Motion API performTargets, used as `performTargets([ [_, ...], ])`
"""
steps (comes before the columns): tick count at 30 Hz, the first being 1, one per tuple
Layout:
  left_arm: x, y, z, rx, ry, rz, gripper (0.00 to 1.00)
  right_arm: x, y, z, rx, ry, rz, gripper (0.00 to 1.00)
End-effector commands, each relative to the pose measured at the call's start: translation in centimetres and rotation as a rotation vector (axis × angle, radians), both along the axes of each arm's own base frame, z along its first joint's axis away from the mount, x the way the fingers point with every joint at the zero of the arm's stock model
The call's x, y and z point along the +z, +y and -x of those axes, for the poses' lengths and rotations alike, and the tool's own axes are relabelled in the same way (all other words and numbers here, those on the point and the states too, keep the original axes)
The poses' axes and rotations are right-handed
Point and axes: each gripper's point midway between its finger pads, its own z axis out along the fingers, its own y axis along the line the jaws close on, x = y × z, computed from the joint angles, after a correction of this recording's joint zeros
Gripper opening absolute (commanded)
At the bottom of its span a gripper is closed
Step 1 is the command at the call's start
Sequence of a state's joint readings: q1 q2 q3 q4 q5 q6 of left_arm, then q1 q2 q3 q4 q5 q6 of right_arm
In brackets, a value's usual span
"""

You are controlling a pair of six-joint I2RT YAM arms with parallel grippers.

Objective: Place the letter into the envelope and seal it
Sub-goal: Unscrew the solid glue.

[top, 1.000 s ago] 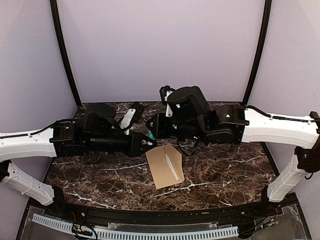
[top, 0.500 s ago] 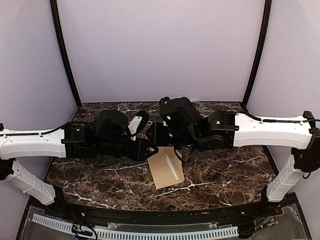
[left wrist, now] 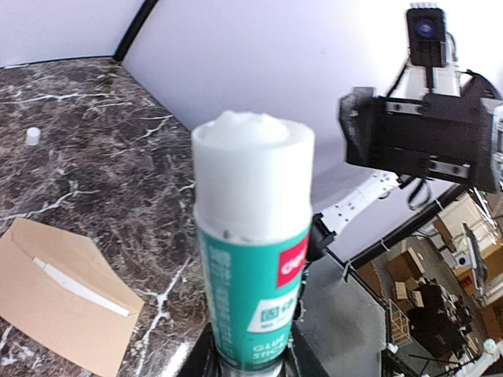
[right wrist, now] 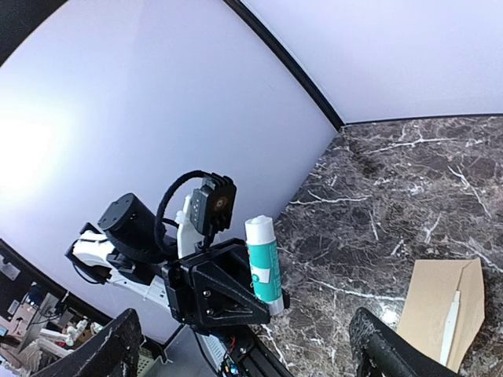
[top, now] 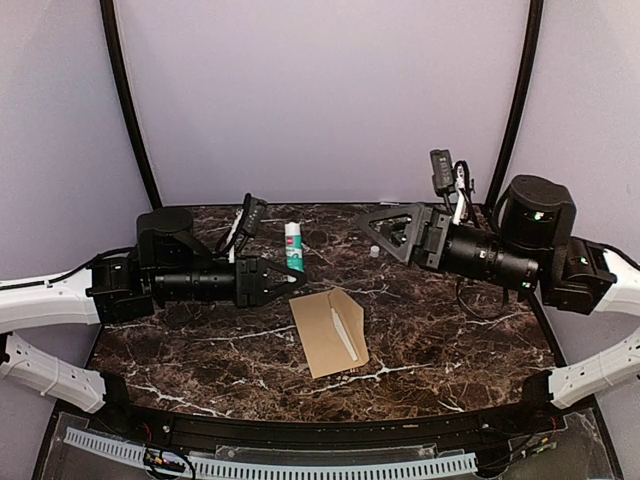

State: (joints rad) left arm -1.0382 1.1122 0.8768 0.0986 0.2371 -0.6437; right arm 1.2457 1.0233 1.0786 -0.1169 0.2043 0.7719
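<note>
Left gripper (top: 292, 280) clamps teal-white glue stick (top: 293, 247); right gripper (top: 388, 232) gapes empty. Kraft-brown paper envelope (top: 318, 345), five o'clock, looks flimsy: pin flap edge.

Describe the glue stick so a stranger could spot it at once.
Start at the dark marble table, then find the left gripper near its middle. Upright in its grip stands the glue stick: white tube, teal label, unlike the flat brown envelope nearby.

The kraft-brown paper envelope (top: 330, 332) lies on the dark marble tabletop (top: 450, 350); behind it, a green-and-white glue stick (top: 293, 246) stands in the left hand (top: 297, 281).
</note>
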Motion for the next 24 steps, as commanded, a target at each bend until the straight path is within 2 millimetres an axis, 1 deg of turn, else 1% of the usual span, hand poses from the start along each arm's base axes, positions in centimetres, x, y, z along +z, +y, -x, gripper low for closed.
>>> performTargets([
  [1,5.0,-0.3,3.8,-0.218,-0.102,0.182,0.0,2.1,0.2,1.7,0.144,-0.144,-0.114,0.89],
  [3,6.0,-0.4,5.5,-0.319,-0.122,0.212,0.0,3.1,0.7,3.1,0.235,-0.198,-0.156,0.88],
  [4,6.7,-0.4,5.9,-0.344,-0.137,0.23,0.0,3.5,1.2,4.2,0.303,-0.225,-0.173,0.88],
  [5,6.9,-0.4,6.7,-0.391,-0.139,0.241,0.0,4.1,1.6,4.9,0.35,-0.253,-0.201,0.87],
  [6,7.5,-0.4,7.0,-0.414,-0.153,0.259,0.0,4.4,2.0,5.4,0.386,-0.271,-0.214,0.87],
  [7,7.6,-0.4,7.7,-0.458,-0.153,0.267,0.0,4.5,2.5,5.8,0.417,-0.281,-0.222,0.86],
  [8,7.9,-0.4,8.0,-0.474,-0.161,0.28,0.0,4.6,3.0,6.0,0.438,-0.286,-0.225,0.84],
  [13,7.9,-0.9,9.0,-0.559,-0.135,0.292,0.0,4.2,5.3,6.1,0.499,-0.268,-0.232,0.74],
  [15,8.2,-0.9,9.3,-0.581,-0.136,0.311,0.0,3.7,6.5,6.2,0.532,-0.249,-0.23,0.7],
  [17,8.3,-1.0,9.4,-0.597,-0.133,0.321,0.0,3.7,7.2,6.5,0.564,-0.239,-0.245,0.67],
  [20,8.2,-1.2,9.5,-0.607,-0.128,0.324,0.0,3.8,7.8,7.0,0.61,-0.234,-0.265,0.62],
  [24,8.1,-1.3,9.5,-0.614,-0.121,0.321,0.0,3.6,7.9,7.2,0.627,-0.223,-0.275,0.53],
])
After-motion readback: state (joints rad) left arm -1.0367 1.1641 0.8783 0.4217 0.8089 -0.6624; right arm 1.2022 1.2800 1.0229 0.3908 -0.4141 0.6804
